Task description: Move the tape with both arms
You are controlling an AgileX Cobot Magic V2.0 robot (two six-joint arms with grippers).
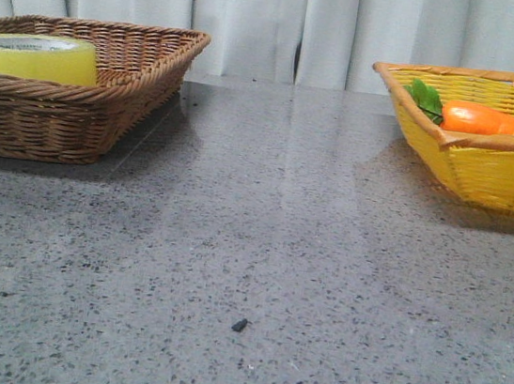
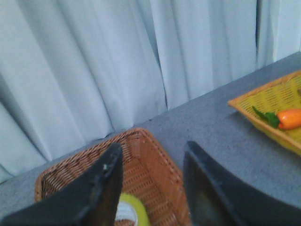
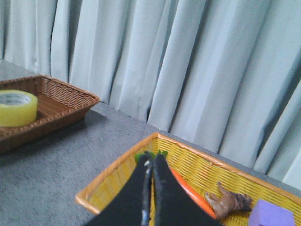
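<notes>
The yellow tape roll (image 1: 34,57) lies flat in the brown wicker basket (image 1: 108,101) at the far left. It also shows in the left wrist view (image 2: 136,207) and the right wrist view (image 3: 16,107). My left gripper (image 2: 153,155) is open and empty, held above the brown basket (image 2: 160,174), with the tape below and between its fingers. My right gripper (image 3: 151,157) is shut and empty, above the yellow basket (image 3: 113,174). Neither gripper shows in the front view.
The yellow basket (image 1: 488,166) at the far right holds an orange carrot (image 1: 494,121) with green leaves. The right wrist view also shows a brown toy (image 3: 228,202) and a purple block (image 3: 273,215) in it. A small dark speck (image 1: 239,324) lies on the grey table. Curtains hang behind.
</notes>
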